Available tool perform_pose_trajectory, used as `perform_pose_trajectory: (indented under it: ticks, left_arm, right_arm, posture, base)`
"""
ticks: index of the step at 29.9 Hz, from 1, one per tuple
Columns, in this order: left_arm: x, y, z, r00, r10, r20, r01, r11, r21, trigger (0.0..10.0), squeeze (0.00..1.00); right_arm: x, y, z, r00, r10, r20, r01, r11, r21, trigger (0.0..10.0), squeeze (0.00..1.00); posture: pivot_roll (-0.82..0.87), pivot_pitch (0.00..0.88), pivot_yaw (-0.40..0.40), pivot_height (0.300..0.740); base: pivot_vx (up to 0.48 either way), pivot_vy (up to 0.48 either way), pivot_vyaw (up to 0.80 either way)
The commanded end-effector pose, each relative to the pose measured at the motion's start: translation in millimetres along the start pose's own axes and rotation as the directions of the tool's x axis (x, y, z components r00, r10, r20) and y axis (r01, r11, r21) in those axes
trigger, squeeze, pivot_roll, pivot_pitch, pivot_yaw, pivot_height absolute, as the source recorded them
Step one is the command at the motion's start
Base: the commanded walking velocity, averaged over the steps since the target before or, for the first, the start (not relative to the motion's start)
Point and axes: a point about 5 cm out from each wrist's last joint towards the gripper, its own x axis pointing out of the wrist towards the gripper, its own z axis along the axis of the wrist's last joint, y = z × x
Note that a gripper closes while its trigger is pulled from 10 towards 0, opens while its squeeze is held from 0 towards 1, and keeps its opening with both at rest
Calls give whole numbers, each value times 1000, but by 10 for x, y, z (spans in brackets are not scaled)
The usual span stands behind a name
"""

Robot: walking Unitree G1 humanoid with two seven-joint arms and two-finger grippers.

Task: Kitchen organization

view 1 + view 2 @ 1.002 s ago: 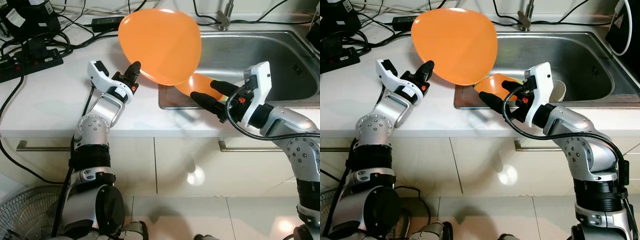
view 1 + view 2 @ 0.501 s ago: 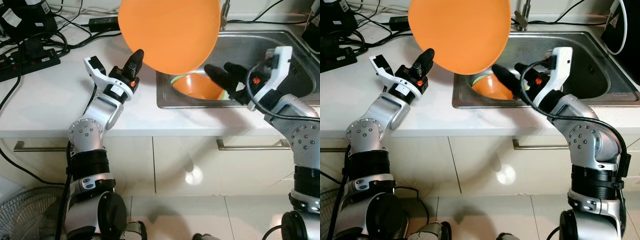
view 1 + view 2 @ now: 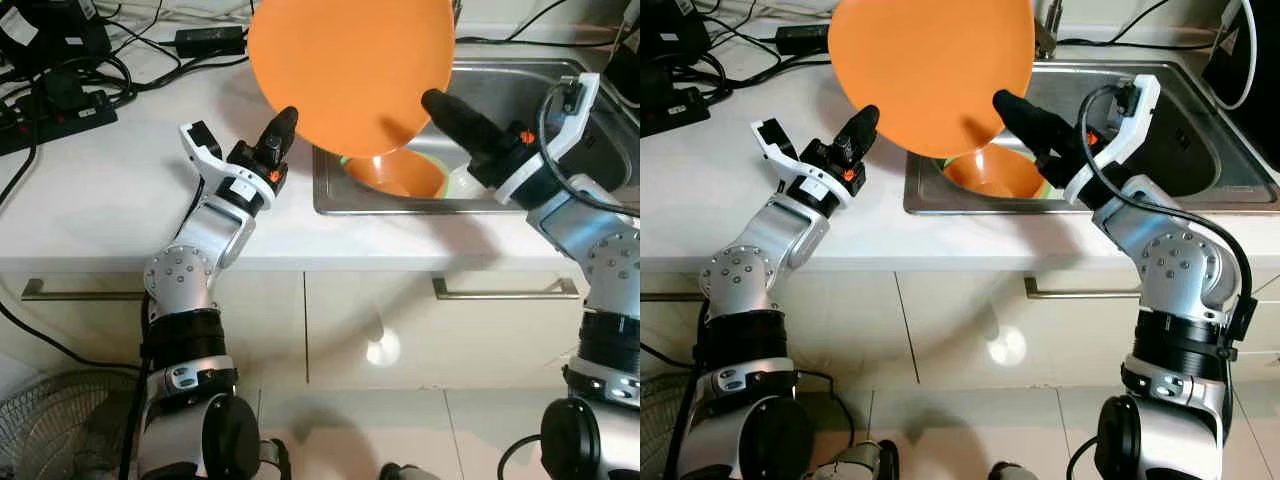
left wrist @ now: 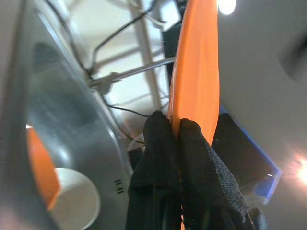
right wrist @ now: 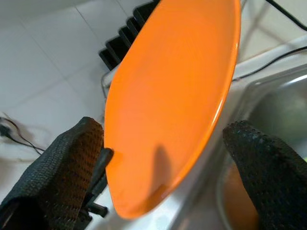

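We see right gripper (image 3: 432, 100) now raised from sink (image 3: 570, 185) up to orange plate (image 3: 350, 70), fingers spread wide either side of plate's right rim. Plate itself sits higher and more upright than half a second ago. Our left gripper (image 3: 283, 122) still pinches plate's lower left rim, fingers (image 4: 192, 143) clamped on edge. Plate hangs above sink's left end, over orange bowl (image 3: 395, 172). Plate's top cut off by frame; bowl partly hidden behind plate.
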Motion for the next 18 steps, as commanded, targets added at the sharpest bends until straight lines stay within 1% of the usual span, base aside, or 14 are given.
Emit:
perform_pose_trajectory:
  ticks: [1, 7, 13, 18]
  left_arm:
    - [21, -179, -24, 994, -107, -6, 107, 994, -14, 0, 0]
    - [3, -273, -68, 983, -180, -33, 179, 983, -46, 0, 0]
    - [-18, -285, -106, 979, -195, -51, 192, 979, -63, 0, 0]
    - [-31, -319, -146, 973, -219, -74, 214, 974, -75, 0, 0]
  right_arm:
    - [25, 31, 51, 999, 24, 24, -25, 998, 50, 10000, 0]
    - [69, 38, 93, 997, 49, 63, -56, 992, 116, 10000, 0]
    - [132, 30, 160, 993, 56, 107, -73, 985, 159, 10000, 0]
    - [209, 60, 242, 984, 80, 161, -112, 974, 197, 10000, 0]
  posture:
    - [16, 108, -8, 740]
    - [15, 107, -10, 740]
    - [14, 106, -9, 740]
    - [14, 106, -9, 740]
  base:
    - [0, 0, 0]
    - [0, 0, 0]
    - [0, 0, 0]
    - [0, 0, 0]
